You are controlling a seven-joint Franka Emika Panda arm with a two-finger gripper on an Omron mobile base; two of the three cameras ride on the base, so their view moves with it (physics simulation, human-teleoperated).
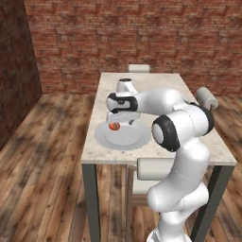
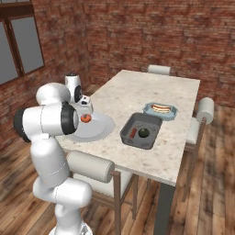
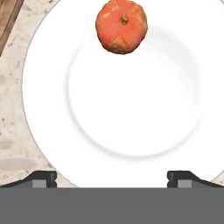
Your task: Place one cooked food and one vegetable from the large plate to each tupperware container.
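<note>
Gripper (image 3: pixel 112 177) hangs wide open and empty over the large plate (image 3: pixel 48 109), where the tomato (image 3: pixel 121 26) sits alone: probably light, smooth, squishy, rolls easily, so I'd pinch gently across its middle.

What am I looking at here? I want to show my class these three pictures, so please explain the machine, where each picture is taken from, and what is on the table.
It is a white robot arm in a rendered dining room. Two cameras sit behind it, left and right; the third looks down from its hand. Its gripper hangs open over a large plate and holds nothing. On the plate lies a tomato. On the table, a dark-grey tub holds a sausage and a green ball; a light-blue tub holds a hot dog.
</note>
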